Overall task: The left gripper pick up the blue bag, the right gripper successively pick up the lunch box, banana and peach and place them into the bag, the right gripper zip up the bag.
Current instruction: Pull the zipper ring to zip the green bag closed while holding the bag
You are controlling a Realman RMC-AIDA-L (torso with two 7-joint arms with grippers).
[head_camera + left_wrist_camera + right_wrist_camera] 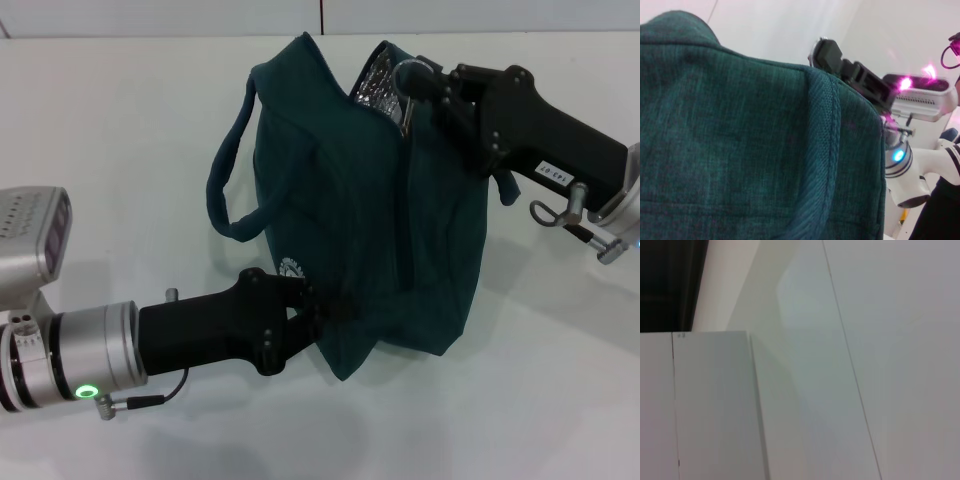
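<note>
Two black metal claws work on one large dark teal fabric lunch bag [360,220], which sits on a plain white tabletop [120,130] with a pale wall running along its far edge. The left gripper [318,312], a black two-fingered claw on a black arm with a silver cylindrical wrist, reaches in from the robot's left and is clamped on the bag's lower near fabric, just beside a small white round logo [291,268]. A green light [88,391] glows on that wrist.

The right gripper [412,82], its twin, comes in from the robot's right to the bag's upper far end, where a strip of silver quilted lining [377,80] shows in the opening. Its tips sit at the top of the zip line by a metal ring [405,78]; they are clamped on the bag's top edge.

One loop handle [228,170] of the bag arches out to the robot's left over the tabletop.

From the left wrist, teal weave [740,145] fills most of the picture, with the right gripper [827,52] perched on the bag's top edge against a white room. The right wrist picture shows only white panels [710,405] and a dark corner.
</note>
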